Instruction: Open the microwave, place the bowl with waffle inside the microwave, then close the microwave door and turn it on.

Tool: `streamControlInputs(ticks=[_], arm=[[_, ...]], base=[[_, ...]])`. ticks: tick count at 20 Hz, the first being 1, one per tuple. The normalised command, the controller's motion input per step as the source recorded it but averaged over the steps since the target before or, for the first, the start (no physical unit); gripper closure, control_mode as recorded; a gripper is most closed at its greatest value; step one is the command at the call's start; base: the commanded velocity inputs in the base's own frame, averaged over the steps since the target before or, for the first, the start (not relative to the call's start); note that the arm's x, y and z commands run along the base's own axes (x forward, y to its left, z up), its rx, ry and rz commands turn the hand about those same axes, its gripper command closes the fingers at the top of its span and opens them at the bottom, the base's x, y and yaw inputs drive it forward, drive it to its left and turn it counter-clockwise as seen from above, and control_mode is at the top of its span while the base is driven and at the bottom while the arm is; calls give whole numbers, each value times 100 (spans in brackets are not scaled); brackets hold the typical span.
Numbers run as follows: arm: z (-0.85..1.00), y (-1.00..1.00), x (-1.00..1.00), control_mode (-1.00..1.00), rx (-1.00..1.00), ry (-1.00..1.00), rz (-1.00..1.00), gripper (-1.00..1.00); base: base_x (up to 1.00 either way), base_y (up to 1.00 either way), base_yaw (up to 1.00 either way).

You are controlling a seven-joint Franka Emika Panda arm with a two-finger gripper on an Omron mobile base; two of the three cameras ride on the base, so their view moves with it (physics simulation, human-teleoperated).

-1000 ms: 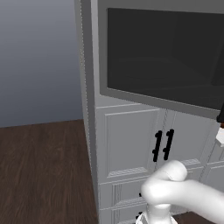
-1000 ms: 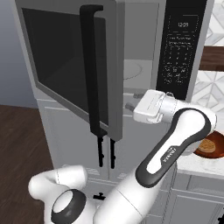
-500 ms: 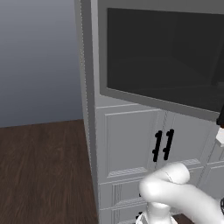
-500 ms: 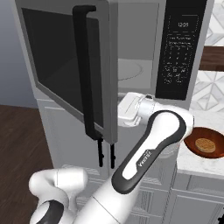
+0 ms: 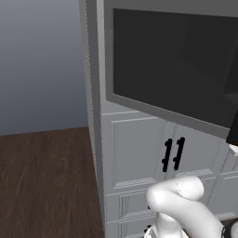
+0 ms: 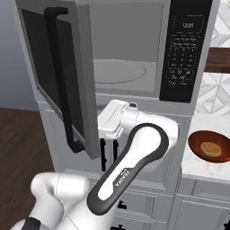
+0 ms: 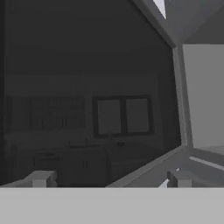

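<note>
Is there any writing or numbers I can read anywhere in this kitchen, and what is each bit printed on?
"12:00", roughly: pale digits on the microwave control panel display, small, so not certain.
Button labels beneath the display: too small to read.
"FRANKA", probably: pale lettering on the dark band of the robot arm link, tiny and slanted; a second word beside it is unreadable.
</note>
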Motion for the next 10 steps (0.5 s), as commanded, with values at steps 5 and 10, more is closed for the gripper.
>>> streamControlInputs(ticks=[5,10], arm=[[0,64,-53,-100,0,0,0,-100],[0,70,-46,-100,0,0,0,-100]], base=[[0,0,0],[0,0,0]])
